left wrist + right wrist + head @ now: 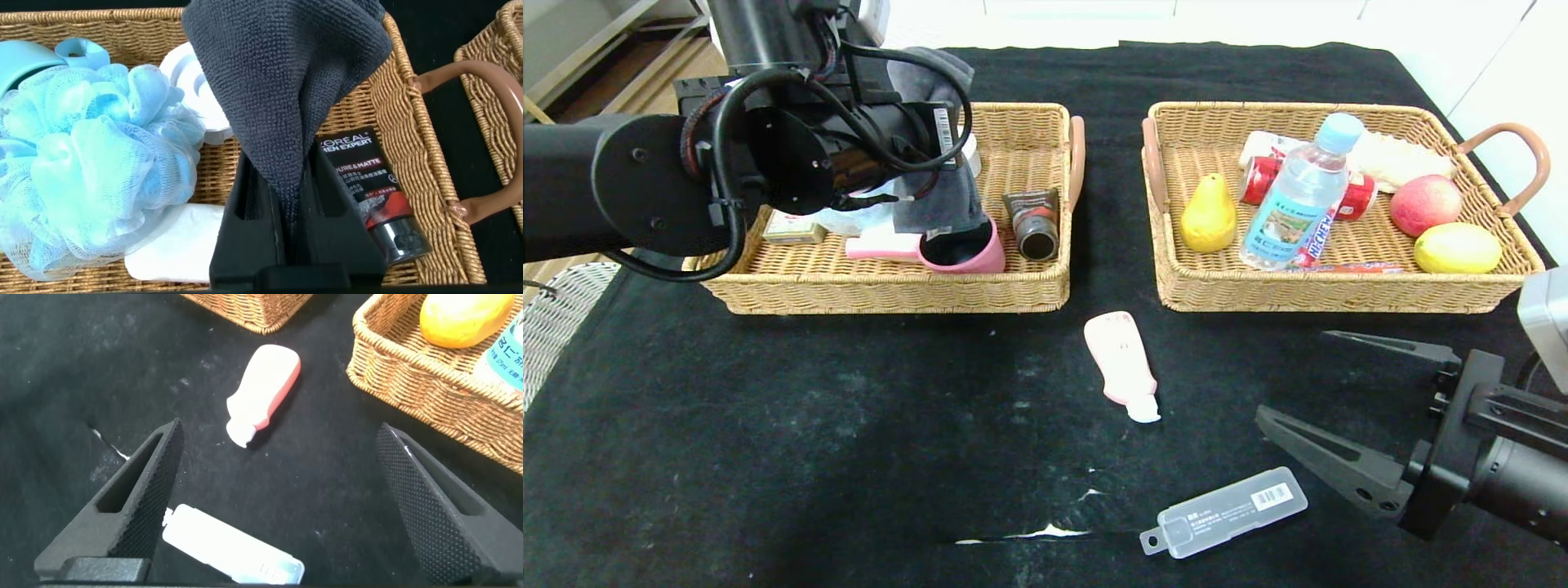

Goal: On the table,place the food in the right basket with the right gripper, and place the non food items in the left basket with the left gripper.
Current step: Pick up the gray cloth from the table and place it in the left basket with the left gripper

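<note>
Nearest, a long clear plastic case [1223,511] lies flat on the black cloth table [768,457], just beside the right gripper [1307,384], whose fingers spread wide around nothing. Beyond it a smooth pink tube [1123,365] rests alone (white cap toward the robot). Farther back, the woven right basket [1176,278] holds the yellow pear [1208,216] and water bottle [1298,196]. Over the left basket [890,290], the left gripper [288,204] pinches a soft grey towel [282,73] above a fluffy blue pouf [90,163].
</note>
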Robot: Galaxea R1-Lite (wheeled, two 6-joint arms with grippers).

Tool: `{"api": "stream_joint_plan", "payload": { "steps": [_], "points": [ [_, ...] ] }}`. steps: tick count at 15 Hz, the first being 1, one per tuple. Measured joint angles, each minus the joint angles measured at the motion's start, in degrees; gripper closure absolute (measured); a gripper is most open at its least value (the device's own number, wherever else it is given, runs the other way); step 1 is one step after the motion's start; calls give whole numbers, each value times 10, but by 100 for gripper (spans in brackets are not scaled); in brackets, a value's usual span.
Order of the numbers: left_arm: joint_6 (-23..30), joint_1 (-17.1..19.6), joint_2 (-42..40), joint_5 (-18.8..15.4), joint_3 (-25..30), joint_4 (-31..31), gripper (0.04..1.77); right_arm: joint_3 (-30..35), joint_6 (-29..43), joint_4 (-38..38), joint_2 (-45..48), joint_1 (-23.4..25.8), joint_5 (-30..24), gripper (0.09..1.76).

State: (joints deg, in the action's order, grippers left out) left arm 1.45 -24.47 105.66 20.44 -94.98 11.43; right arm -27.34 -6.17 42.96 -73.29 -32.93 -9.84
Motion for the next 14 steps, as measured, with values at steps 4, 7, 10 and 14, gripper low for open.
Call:
{"api": "stream_joint_plan", "payload": {
  "steps": [4,7,10,14],
  "points": [
    [0,0,1,1,4,-4,130,-2,0,0,0,2,0,14],
    [2,0,1,1,4,-1,91,-3,0,0,0,5,0,14],
    [3,0,0,1,6,-1,65,-2,0,0,0,6,0,14],
    [4,0,0,1,9,0,43,-1,-1,0,1,6,0,14]
  ]
}}
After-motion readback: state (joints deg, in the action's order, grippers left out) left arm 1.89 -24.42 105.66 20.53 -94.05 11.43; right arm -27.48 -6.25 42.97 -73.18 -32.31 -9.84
